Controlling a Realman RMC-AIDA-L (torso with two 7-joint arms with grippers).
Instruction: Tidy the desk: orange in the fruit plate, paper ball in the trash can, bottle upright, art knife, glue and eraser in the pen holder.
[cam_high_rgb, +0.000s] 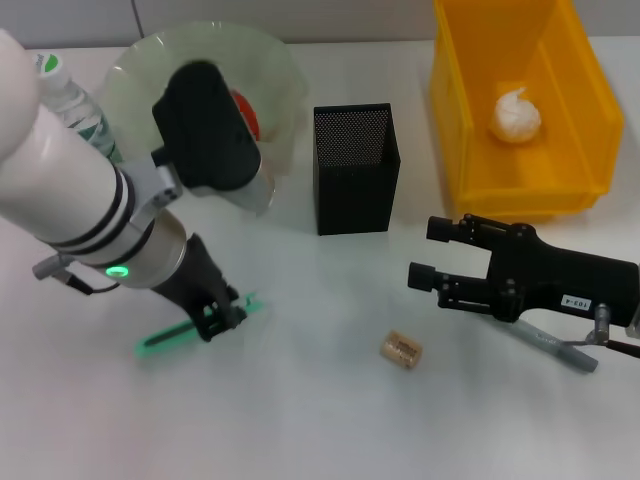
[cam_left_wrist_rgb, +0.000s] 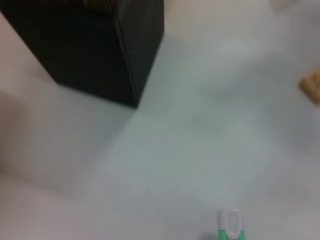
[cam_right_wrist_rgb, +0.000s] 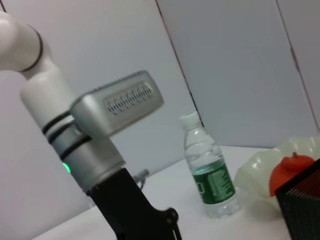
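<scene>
White desk (cam_high_rgb: 300, 420), pale wall panels behind it. Left end effector (cam_high_rgb: 222, 318) sits low at 8 o'clock of the desk, right down on the green art knife (cam_high_rgb: 190, 330), which lies flat there; the fingers are clamped on it. In the left wrist view only the knife's white-and-green tip (cam_left_wrist_rgb: 231, 225) shows. Right end effector (cam_high_rgb: 425, 255) at 4 o'clock, fingers spread wide, holding nothing, pointing toward 9 o'clock. A grey pen-like stick (cam_high_rgb: 555, 348) lies partly under that arm. Black mesh pen holder (cam_high_rgb: 355, 168) stands near centre, slightly toward 12. Small tan eraser (cam_high_rgb: 400, 349) lies at 5 o'clock, just off the right fingertips, not touching. Orange (cam_high_rgb: 245, 112) already in the pale green fruit plate (cam_high_rgb: 270, 60) at 11 o'clock, partly hidden behind the left arm. Bottle (cam_right_wrist_rgb: 209, 175) standing upright at 10 o'clock, just beside the plate. Paper ball (cam_high_rgb: 515, 115) sits inside the yellow bin (cam_high_rgb: 460, 110) at 1 o'clock.
</scene>
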